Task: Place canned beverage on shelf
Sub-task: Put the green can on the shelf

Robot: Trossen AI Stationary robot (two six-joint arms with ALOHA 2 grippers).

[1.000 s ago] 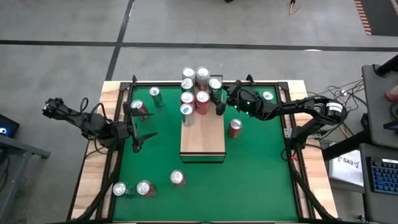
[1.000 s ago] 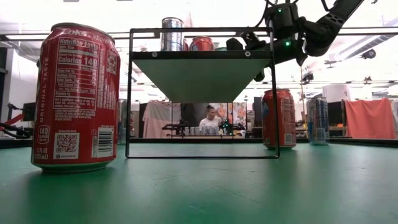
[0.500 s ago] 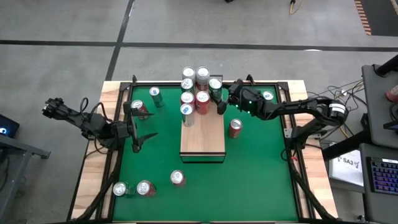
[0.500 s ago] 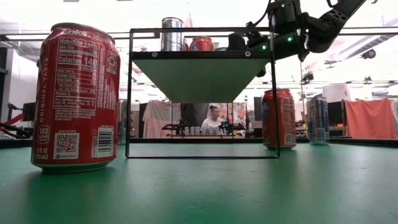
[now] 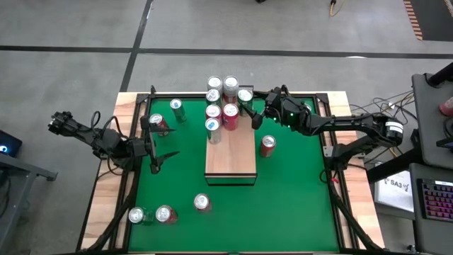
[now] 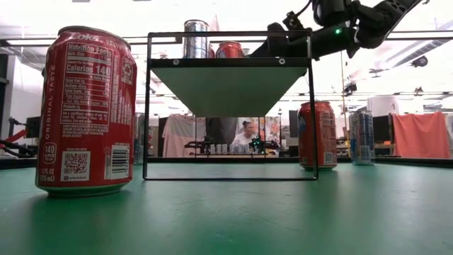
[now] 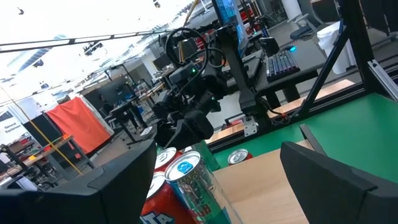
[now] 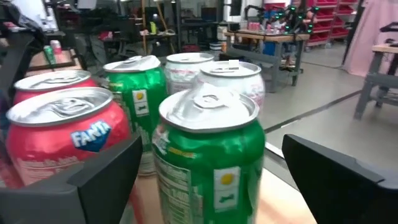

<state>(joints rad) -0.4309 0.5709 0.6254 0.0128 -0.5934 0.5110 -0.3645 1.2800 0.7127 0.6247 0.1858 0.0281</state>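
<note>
A red cola can (image 6: 86,111) looms nearest, half hiding the room. Beyond, the shelf (image 5: 231,157) holds seven cans at its far end. Right gripper (image 5: 255,117) hangs wide open, empty, beside the green can (image 8: 210,152); left gripper (image 5: 157,150) waits open at the left edge.

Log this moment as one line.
right end effector: open, beside green can on shelf | left end effector: open, idle at table's left
</note>
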